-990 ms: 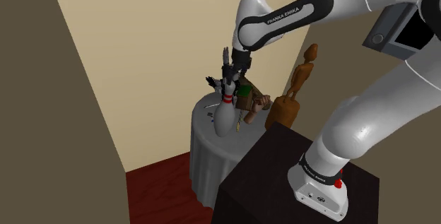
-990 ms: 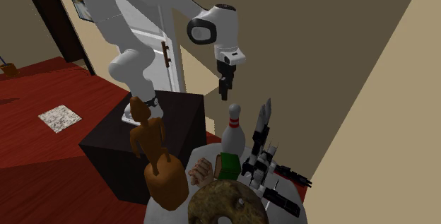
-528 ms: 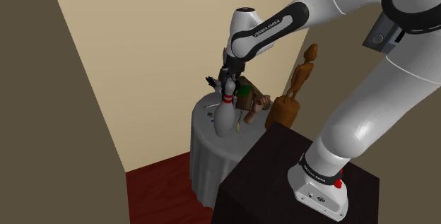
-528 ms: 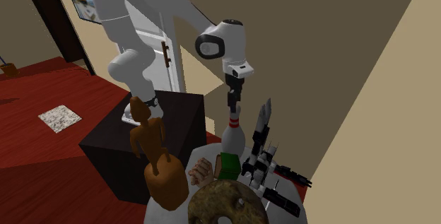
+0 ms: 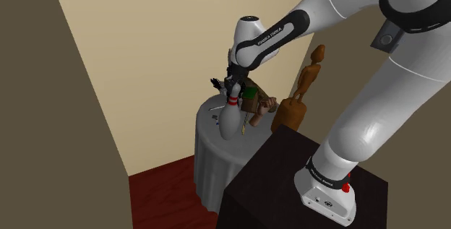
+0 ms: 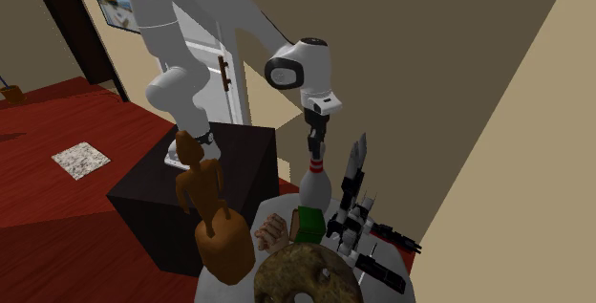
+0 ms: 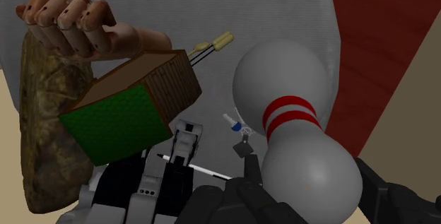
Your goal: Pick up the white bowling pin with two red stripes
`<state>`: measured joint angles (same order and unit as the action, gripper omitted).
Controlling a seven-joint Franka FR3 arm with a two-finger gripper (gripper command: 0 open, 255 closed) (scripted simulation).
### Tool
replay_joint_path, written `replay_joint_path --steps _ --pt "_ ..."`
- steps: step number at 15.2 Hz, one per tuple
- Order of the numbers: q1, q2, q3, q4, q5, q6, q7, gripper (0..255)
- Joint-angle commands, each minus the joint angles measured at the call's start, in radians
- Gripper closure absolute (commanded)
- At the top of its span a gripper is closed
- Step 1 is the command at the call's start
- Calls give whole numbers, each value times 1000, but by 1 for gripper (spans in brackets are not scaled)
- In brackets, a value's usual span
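The white bowling pin (image 5: 230, 117) with two red stripes on its neck stands upright on a small round table (image 5: 209, 159) draped in grey cloth. My black gripper (image 5: 233, 88) comes down from above onto the pin's top. In the second exterior view the gripper (image 6: 314, 148) sits on the head of the bowling pin (image 6: 316, 186). Seen from the wrist, the bowling pin (image 7: 286, 99) has its rounded head between my two fingers, which clasp it on either side; the gripper (image 7: 311, 201) is shut on it.
Crowded beside the pin are a wooden box with a green face (image 7: 127, 109), a model hand (image 7: 78, 25), a black-and-white toy robot (image 6: 358, 217) and a rough brown ring (image 6: 306, 277). A tall wooden figure (image 5: 307, 83) stands near the black stand (image 5: 289, 184). Beige walls close in.
The gripper has come down from above the pin onto its head, and the fingers have gone from open to shut on it. The pin still stands on the table.
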<state>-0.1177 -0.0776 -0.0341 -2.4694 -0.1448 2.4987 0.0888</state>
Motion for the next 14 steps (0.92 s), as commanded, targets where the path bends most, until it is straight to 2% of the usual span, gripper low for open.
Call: replay_joint_path --steps 1,8,14 --pt "0 2 0 -1 0 1 0 255" --pt "0 1 0 -1 0 0 0 255" --pt "2 -56 1 29 11 -86 -13 255"
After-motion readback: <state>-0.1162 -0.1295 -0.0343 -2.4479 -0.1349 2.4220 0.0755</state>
